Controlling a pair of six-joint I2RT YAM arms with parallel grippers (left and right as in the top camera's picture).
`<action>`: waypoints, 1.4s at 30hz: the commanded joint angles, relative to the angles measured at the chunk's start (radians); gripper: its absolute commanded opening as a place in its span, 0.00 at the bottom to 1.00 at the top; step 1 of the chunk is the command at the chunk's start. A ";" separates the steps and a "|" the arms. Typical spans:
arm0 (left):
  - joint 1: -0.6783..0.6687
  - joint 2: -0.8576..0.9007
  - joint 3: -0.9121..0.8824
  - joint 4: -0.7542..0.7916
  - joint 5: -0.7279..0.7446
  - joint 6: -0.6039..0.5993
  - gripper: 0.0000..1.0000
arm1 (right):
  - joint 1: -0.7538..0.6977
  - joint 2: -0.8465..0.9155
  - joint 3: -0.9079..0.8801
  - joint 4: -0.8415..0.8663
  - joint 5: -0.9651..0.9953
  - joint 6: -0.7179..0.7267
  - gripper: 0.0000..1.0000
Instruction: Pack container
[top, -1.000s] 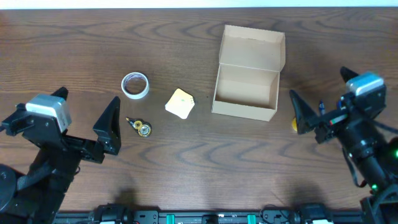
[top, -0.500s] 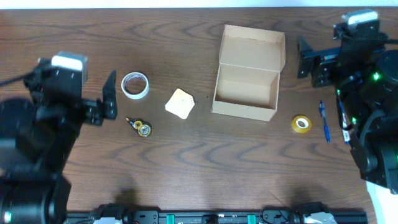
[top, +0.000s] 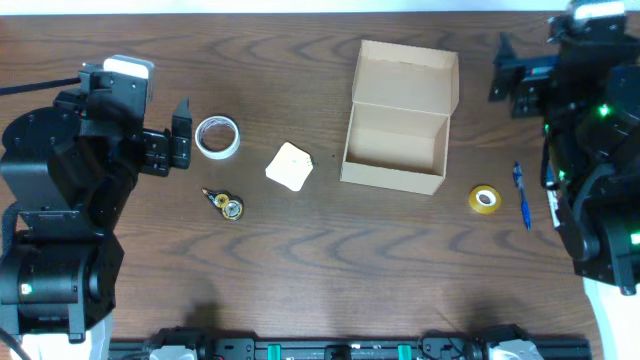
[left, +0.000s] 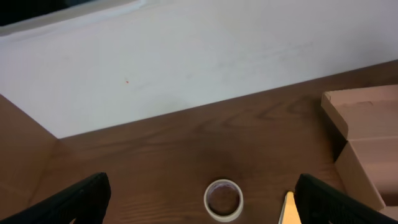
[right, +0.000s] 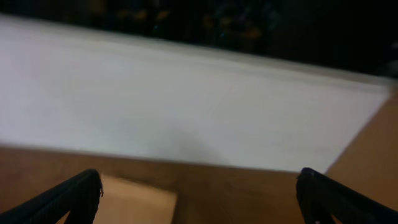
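The container (top: 395, 140) sits mid-counter with its flap lid thrown back and its inside bare, seemingly ready for filling. The left tool (top: 182, 135) and right tool (top: 503, 72) flank it, spread wide and gripping nothing. A cream pad (top: 289, 166), white tape roll (top: 217, 137), pen (top: 521, 195) and yellow tape roll (top: 485, 198) lie loose nearby, probably the contents. The dark wood-grain counter (top: 300, 260) meets a plain white wall (left: 186, 62).

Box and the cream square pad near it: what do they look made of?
The box looks like plain tan cardboard, matte: flat folded walls, creased flap lid, no print. The pad is pale cream and matte with softened corners; possibly foam or stacked paper, the overhead view leaves that open.
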 joint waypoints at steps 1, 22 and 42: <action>-0.004 0.004 0.016 0.017 -0.012 0.014 0.95 | 0.015 -0.001 0.022 0.064 0.129 -0.004 0.99; -0.004 0.066 0.016 0.073 -0.073 0.011 0.95 | 0.015 0.092 0.027 -0.179 -0.099 0.003 0.99; -0.101 0.279 0.017 -0.031 -0.139 0.108 0.95 | -0.026 0.179 0.022 -0.226 0.035 -0.106 0.99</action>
